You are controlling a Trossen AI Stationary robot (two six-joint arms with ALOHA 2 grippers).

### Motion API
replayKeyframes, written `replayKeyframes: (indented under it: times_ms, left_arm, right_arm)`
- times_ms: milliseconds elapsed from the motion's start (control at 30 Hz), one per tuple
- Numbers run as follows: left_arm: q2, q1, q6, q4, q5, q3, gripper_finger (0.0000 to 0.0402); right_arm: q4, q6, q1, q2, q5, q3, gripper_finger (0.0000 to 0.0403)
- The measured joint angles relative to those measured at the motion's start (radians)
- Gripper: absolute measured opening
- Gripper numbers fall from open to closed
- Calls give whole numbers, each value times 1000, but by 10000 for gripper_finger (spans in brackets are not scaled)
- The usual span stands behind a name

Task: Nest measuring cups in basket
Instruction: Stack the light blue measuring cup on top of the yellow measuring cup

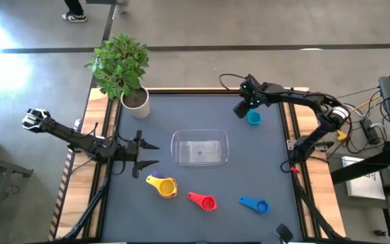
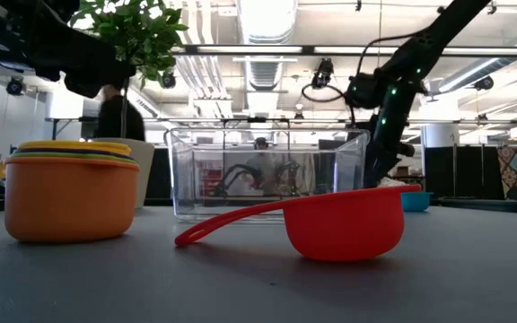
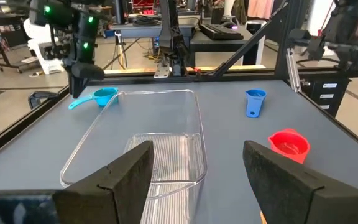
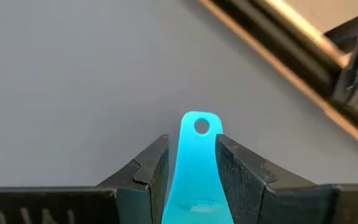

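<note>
The clear basket [image 1: 200, 148] stands at mid-table. My right gripper [image 1: 244, 108] is at the far right, part open over the light blue cup [image 1: 254, 118]. My left gripper [image 1: 145, 154] hangs open left of the basket, its fingers pointing at it and touching nothing. A nested stack [image 1: 165, 186] rests on its base near the basket's near left corner, orange outermost, with green and yellow rims [image 2: 72, 149] and a purple handle showing. The red cup [image 1: 206, 201] and the blue cup [image 1: 256, 205] sit on their bases along the near edge. My right gripper does not yet pinch the light blue cup's flat handle [image 4: 197, 155] between its two fingers [image 4: 149, 167]. The handle's holed free end [image 4: 200, 126] sticks out past the fingertips. The fingers slant down from the far side and lie along the handle. The bowl [image 2: 415, 201] sits on the table.
A white plant pot [image 1: 136, 102] with a leafy plant stands at the far left corner. Wooden rails edge the table on the left, right and far sides. Bare grey tabletop lies between the basket and the light blue cup. A person's feet show on the floor beyond.
</note>
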Motion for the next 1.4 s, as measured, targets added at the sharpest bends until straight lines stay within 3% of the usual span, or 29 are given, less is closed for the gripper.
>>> replayKeyframes:
  times_ms: [300, 600, 1400]
  left_arm:
    - [1, 0, -8, 1, -27, 8, 231]
    - [2, 0, -8, 1, -26, 8, 231]
    - [2, 0, 3, -5, -25, 8, 231]
  right_arm:
    - [-13, 22, 0, -160, -23, -45, 118]
    - [-79, 146, 0, -300, -26, -184, 118]
    - [-128, 195, -75, -248, -16, -249, 118]
